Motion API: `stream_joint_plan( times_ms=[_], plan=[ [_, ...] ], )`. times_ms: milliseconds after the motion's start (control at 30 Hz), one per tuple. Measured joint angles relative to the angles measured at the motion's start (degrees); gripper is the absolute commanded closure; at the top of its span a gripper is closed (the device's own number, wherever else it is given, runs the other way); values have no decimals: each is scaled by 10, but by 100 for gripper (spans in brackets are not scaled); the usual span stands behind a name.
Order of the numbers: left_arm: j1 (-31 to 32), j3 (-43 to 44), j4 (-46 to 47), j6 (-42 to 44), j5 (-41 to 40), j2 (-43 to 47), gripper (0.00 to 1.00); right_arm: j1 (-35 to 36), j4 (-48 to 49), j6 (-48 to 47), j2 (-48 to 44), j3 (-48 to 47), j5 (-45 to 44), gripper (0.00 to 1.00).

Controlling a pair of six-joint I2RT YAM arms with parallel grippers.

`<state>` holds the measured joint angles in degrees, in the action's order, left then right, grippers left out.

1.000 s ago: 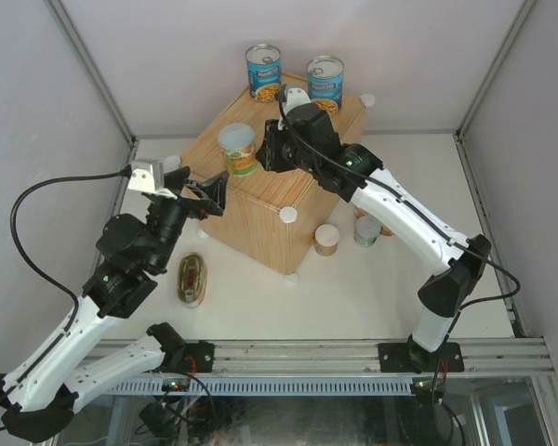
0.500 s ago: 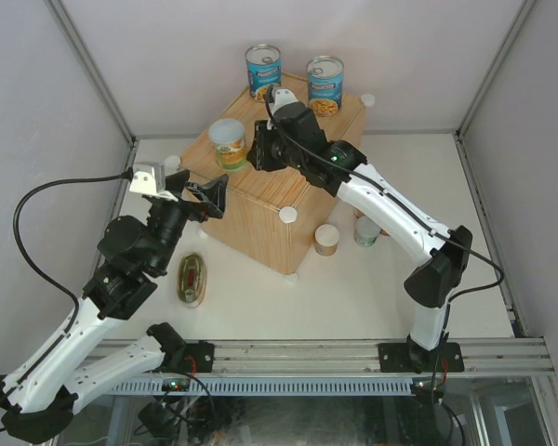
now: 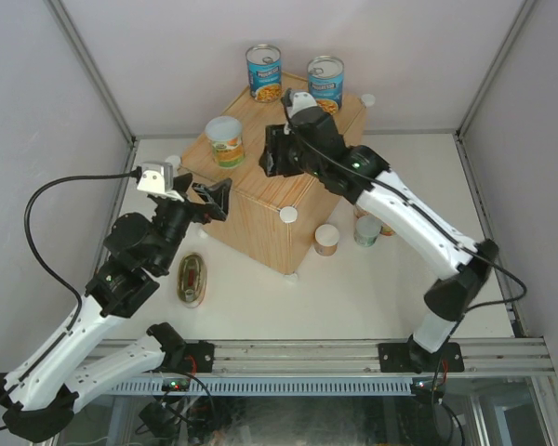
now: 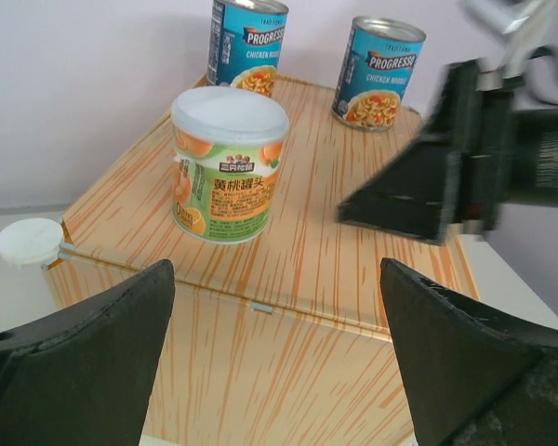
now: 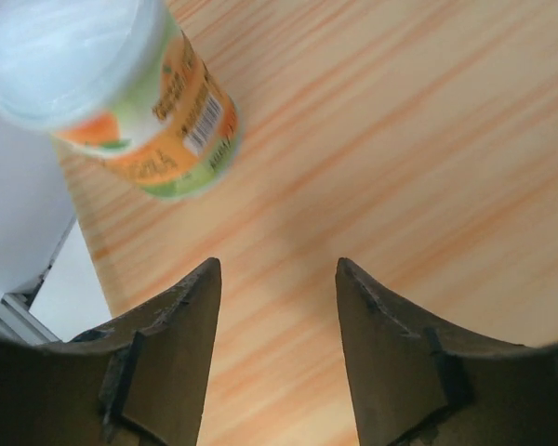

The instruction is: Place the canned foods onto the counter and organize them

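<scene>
A small pale-lidded can (image 3: 225, 141) with a green and orange label (image 4: 228, 163) stands upright at the left corner of the wood-grain counter (image 3: 260, 200). Two tall blue-labelled cans (image 3: 263, 72) (image 3: 325, 82) stand at its far edge. My right gripper (image 3: 268, 156) hovers open over the counter top, a short way right of the small can (image 5: 112, 84), with nothing between its fingers (image 5: 277, 265). My left gripper (image 3: 216, 198) is open and empty in front of the counter's near left face (image 4: 275, 269). A flat oval tin (image 3: 192, 277) lies on the table under the left arm.
At least three small cans (image 3: 326, 239) (image 3: 367, 230) stand on the table right of the counter, beneath the right arm. White knobs (image 3: 287, 215) (image 3: 367, 99) mark the counter's corners. Pale walls close in the back and both sides.
My right gripper nudged the small can slightly leftward toward the counter's left corner and drew back to the right with its jaws opening. The left arm shifted slightly.
</scene>
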<state>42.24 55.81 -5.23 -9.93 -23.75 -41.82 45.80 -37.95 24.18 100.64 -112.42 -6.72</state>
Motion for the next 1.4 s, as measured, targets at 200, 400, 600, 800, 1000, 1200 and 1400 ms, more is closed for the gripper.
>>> stream_joint_plan(
  times_ms=[200, 400, 600, 800, 1000, 1200, 1400],
  plan=[
    [0, 2, -29, -4, 5, -12, 4, 5, -30, 2, -197, 149, -74, 27],
    [0, 3, -59, -14, 20, -23, 3, -10, -63, 50, -393, 311, -167, 15],
    [-1, 3, -61, -26, 37, -23, 3, -80, -81, 116, -434, 476, -196, 6],
    [-2, 3, -65, -30, 47, -23, 3, -146, -64, 150, -364, 573, -182, 2],
    [-5, 2, -71, -30, 47, -23, 3, -190, 1, 156, -280, 574, -160, 1],
    [-12, 2, -74, -30, 47, -23, 3, -211, 56, 154, -207, 574, -140, 1],
    [-21, 2, -74, -30, 47, -21, 3, -230, 85, 152, -154, 573, -129, 1]
  ],
)
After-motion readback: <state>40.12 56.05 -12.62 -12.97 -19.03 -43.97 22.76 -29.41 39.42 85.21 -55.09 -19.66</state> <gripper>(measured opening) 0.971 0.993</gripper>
